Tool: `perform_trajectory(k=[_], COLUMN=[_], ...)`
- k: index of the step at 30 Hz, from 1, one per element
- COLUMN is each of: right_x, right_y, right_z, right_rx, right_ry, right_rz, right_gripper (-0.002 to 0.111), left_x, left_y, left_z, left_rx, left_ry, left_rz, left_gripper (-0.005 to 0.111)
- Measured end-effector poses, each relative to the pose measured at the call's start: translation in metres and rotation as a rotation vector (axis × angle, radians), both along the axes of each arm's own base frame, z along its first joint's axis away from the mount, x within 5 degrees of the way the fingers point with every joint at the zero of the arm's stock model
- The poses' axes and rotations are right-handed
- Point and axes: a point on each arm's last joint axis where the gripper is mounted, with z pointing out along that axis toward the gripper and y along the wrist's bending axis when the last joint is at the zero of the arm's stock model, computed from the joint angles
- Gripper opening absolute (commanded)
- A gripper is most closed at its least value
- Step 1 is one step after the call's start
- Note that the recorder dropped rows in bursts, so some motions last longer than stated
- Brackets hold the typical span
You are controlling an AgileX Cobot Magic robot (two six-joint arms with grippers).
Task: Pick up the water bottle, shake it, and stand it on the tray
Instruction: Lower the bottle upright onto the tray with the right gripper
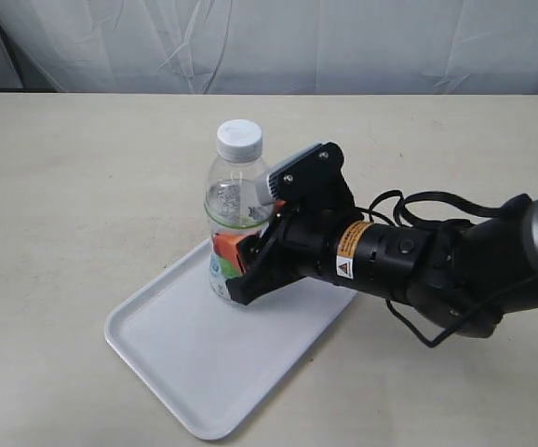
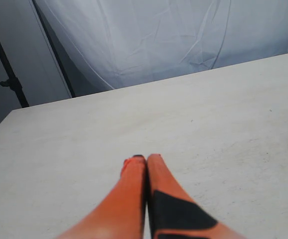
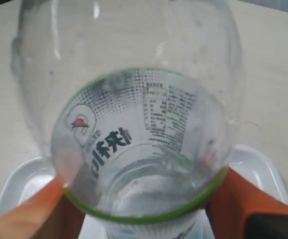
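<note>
The right end effector [image 1: 243, 265] gripped the bottle [image 1: 235, 186] at its label, long axis upright, base over the far part of the tray [image 1: 195, 372]; contact was unclear. The left end effector [image 2: 145, 164], pinched shut and empty, hung over the bench [image 2: 223, 124].

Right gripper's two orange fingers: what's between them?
The water bottle, its labelled body filling the gap. The right wrist view shows one finger on each side, over the tray.
</note>
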Motion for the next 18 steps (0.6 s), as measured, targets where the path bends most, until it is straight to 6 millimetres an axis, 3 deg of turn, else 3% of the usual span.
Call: perform_trajectory(k=[15,18], right_x=[0.0011,0.0009], right_y=[-0.0002,-0.0001], right_z=[-0.004,-0.0042], right_rx=[-0.067,-0.071], right_ry=[-0.012,-0.014], right_rz=[0.014,0.019], right_gripper=[0.0,0.014], left_x=[0.0,0.0], left_y=[0.0,0.0], left_z=[0.0,0.0], left_rx=[0.0,0.0], left_ry=[0.0,0.0], left_rz=[0.0,0.0], left_gripper=[0.0,0.0])
